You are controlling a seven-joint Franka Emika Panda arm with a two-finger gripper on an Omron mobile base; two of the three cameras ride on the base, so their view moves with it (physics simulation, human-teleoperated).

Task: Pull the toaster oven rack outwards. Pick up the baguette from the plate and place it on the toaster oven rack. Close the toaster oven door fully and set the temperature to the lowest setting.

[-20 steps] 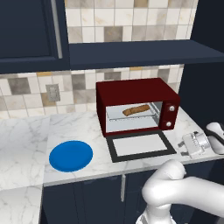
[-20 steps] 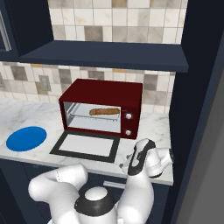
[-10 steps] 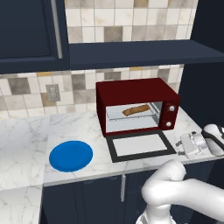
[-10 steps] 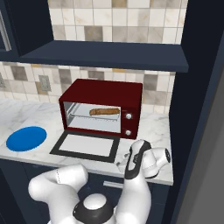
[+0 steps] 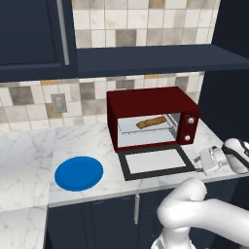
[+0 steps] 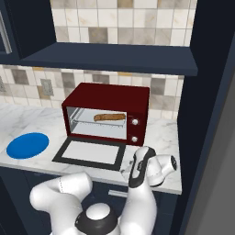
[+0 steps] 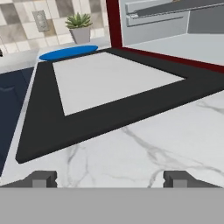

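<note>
Since a second ago your pincer (image 5: 202,163) has drifted a little further left along the front edge of the surface (image 5: 29,151); nothing else has shifted. It sits low at the right front corner of the toaster oven door (image 5: 154,162), fingers spread wide, grasping nothing; in the hand view the two dark fingertips (image 7: 41,178) stand far apart over bare marble.

Left to right: the plate (image 5: 79,173), a flat matte bright-blue disc, lies empty on white grey-veined marble, apart from the door. The door lies folded down flat, a black rectangular frame around a pale grey pane. Behind it stands the toaster oven (image 5: 151,118), a boxy dark-red shell. Inside, the baguette (image 5: 151,122), a slim brown stick, rests on the toaster oven rack (image 5: 146,130), a thin light-grey wire shelf. Two small pale round knobs (image 5: 190,130) sit on the right panel. You will find no legible lettering on any item.
</note>
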